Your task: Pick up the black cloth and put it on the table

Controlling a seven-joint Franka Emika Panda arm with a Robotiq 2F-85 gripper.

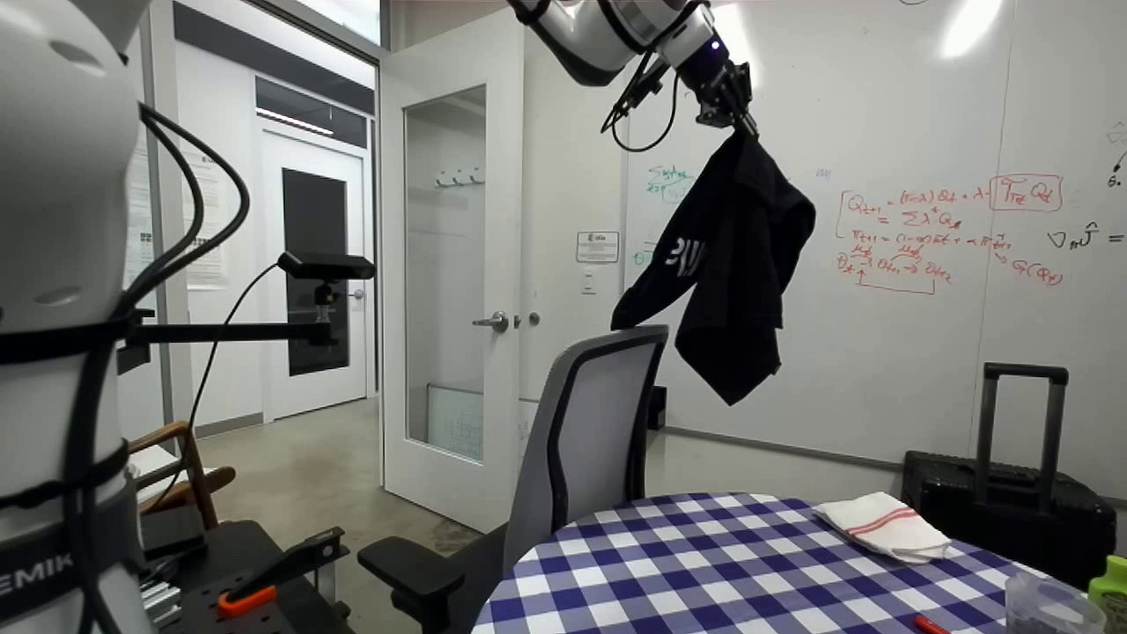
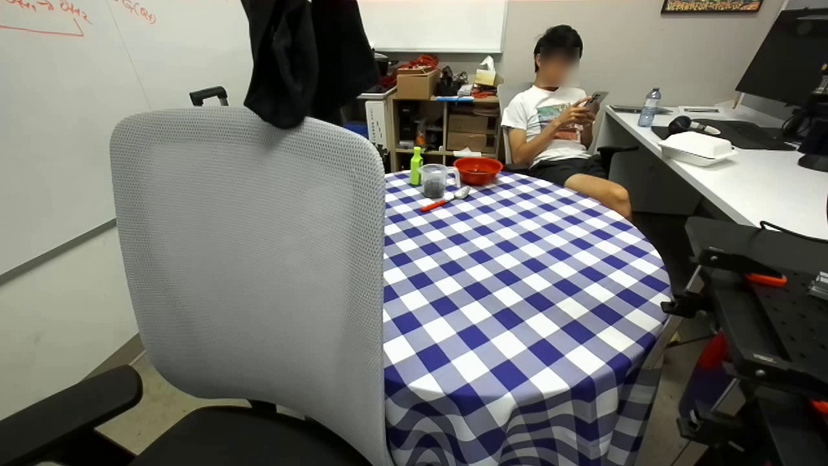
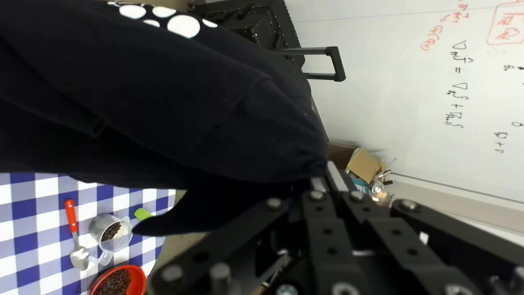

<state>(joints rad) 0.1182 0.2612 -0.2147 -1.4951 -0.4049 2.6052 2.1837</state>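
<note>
Gripper [image 3: 326,178]: narrowed, pinching the black cloth [image 1: 738,264]
Black cloth: hanging near the grey chair [image 1: 600,423]
Table [image 2: 517,291]: beside the chair

Arm [image 1: 572,33] comes in from the top edge in an exterior view, up pretty high, while its chunky white lower part [image 1: 53,216] stands at the left edge. Wrist [image 1: 685,42] is tilted over, gripper [image 1: 746,129] aimed downward at a slant. Wrist view's got the fingers [image 3: 337,177] pinched tight, barely a sliver between the tips.
</note>
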